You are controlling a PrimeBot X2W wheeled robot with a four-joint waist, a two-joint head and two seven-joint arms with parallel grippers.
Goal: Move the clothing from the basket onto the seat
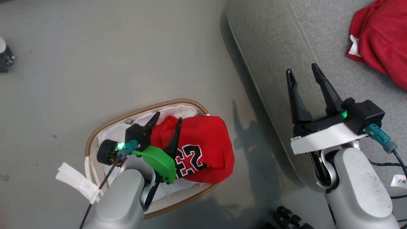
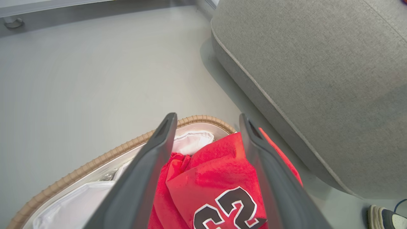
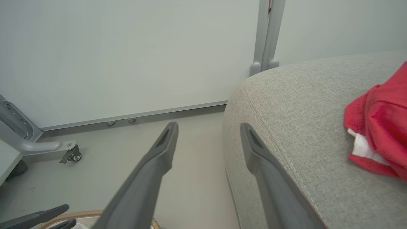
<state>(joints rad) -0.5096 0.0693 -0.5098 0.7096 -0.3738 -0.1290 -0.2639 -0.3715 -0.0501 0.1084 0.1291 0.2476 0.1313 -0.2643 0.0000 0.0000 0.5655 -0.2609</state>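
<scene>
Two red garments show. The jersey [image 1: 203, 146] numbered 23 lies heaped in the basket [image 1: 127, 115] at 7 o'clock of the head view. It is bunched toward the basket's 3 o'clock side and spills over the brown rim there, with the white liner [image 1: 182, 111] bare at the basket's 12 o'clock. The other red garment [image 1: 381, 41], a bit of white trim showing, rests on the seat [image 1: 273, 47] at 2 o'clock, well apart from the basket. The left gripper [image 1: 168, 116] hangs over the basket with its two dark fingers spread wide, one on each side of a raised fold of the jersey. Whether the tips touch the cloth cannot be told, and nothing is pinched. The right gripper [image 1: 301, 68] is at 3 o'clock, over the edge of the seat, its fingers likewise spread apart and empty, pointing toward 12 o'clock. Grey floor [image 1: 95, 63] lies between basket and seat.
</scene>
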